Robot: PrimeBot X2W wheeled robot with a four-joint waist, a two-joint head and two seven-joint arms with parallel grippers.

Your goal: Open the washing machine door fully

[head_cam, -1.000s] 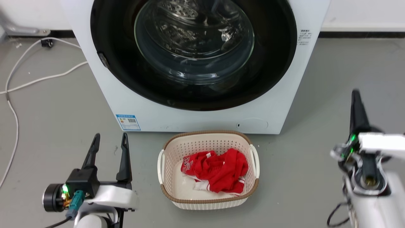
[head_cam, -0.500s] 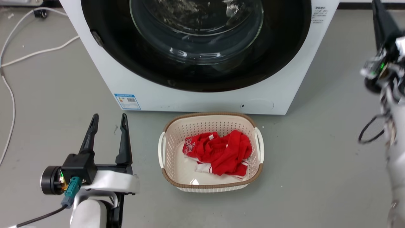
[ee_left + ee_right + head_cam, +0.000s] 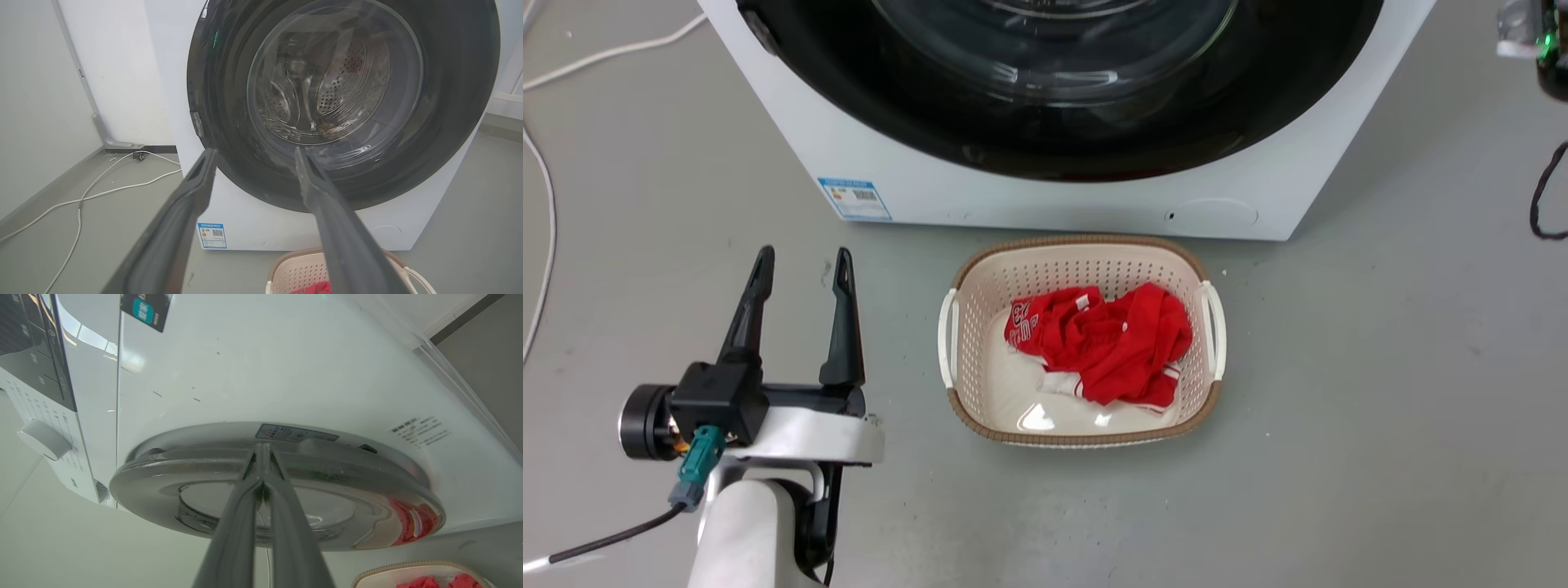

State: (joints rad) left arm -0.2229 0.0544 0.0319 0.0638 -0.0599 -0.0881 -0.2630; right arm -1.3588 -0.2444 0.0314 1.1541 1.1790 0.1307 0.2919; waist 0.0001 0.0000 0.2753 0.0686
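The right tool (image 3: 261,448) has its two fingers pressed together with nothing between them, tips at the rim of the washing machine door (image 3: 347,490), which lies against the front of the washing machine (image 3: 286,355). The left tool (image 3: 800,260) hangs open and empty above the floor (image 3: 1339,408), left of a basket (image 3: 964,269) of red cloth (image 3: 1111,343) just before the machine.
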